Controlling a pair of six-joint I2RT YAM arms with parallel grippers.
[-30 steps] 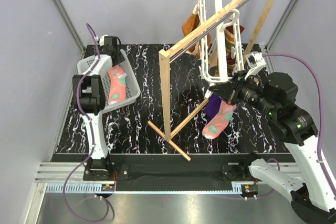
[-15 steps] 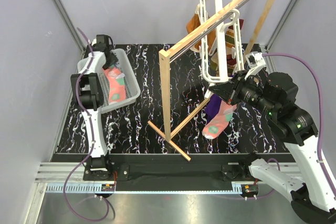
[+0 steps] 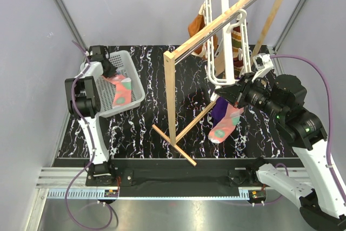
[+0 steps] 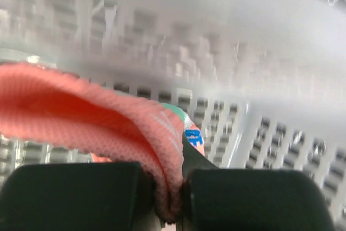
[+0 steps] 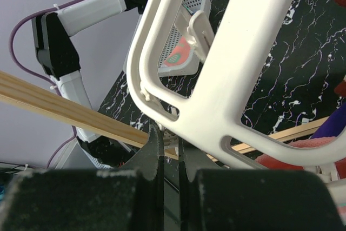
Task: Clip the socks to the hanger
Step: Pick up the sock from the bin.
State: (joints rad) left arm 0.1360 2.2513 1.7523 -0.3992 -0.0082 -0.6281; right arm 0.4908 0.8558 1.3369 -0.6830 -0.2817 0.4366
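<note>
basket [image 3: 137,79]: left, on table [image 3: 151,68] | wooden stand [image 3: 171,101]: centre | purple cloth [image 3: 217,112]: right

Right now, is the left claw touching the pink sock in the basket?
Touching. The left wrist view shows the left claw shut on a fold of the pink sock, the fabric pinched between its two pads.

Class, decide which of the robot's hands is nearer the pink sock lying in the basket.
Left. The left hand is inside the basket, pinching that sock by its edge; the right hand is across the table, at the hanger frame's lower end.
</note>
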